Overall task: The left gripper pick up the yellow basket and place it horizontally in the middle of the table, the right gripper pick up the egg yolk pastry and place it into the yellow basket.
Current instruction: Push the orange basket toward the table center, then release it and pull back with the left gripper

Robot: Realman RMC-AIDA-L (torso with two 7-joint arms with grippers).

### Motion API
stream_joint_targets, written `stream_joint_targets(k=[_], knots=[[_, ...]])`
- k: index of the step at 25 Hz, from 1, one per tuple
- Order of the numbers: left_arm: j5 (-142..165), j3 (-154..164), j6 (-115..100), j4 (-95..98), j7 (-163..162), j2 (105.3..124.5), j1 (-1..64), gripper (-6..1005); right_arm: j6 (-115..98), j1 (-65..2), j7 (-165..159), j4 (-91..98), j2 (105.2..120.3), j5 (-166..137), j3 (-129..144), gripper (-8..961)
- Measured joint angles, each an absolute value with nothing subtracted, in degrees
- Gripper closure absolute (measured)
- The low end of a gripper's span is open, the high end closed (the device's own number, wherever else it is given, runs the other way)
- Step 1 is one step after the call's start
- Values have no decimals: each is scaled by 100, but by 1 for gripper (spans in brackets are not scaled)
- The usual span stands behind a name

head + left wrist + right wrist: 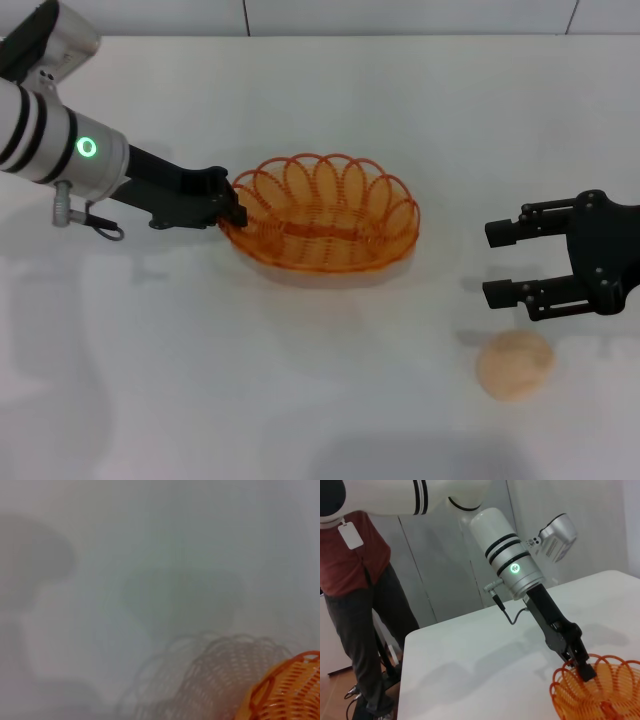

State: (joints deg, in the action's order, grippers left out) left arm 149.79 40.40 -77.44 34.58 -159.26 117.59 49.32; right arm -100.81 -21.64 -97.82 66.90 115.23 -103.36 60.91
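The left gripper (232, 205) sits at the left end of the yellow basket (322, 212), its black fingers pinched on the looped rim there; the right wrist view shows the same grip from the far side, with the left gripper (584, 669) clamped on the rim of the basket (600, 692). The arm behind it, with its silver cuff and green light, reaches in from the robot's left. The basket lies long side across, near the middle of the table (300, 400), open side up and with nothing in it. In the left wrist view only one edge of the basket (287, 690) shows, with its shadow on the white top.

The right gripper (505, 263) hovers over the table's right side, well apart from the basket, its two fingers spread wide and holding nothing. The egg yolk pastry (514, 365) lies on the table just in front of and below those fingers, not touching them.

A person in a red shirt (355, 560) stands beside the table in the right wrist view.
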Motion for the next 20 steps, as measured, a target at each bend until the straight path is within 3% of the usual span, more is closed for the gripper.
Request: stream_joint_targets(k=[20], knots=[[14959,4061,-7619,3276,-15930,11806,4956,921,-10088,-2118,-9782,6697,11522,-10336,6093,284]])
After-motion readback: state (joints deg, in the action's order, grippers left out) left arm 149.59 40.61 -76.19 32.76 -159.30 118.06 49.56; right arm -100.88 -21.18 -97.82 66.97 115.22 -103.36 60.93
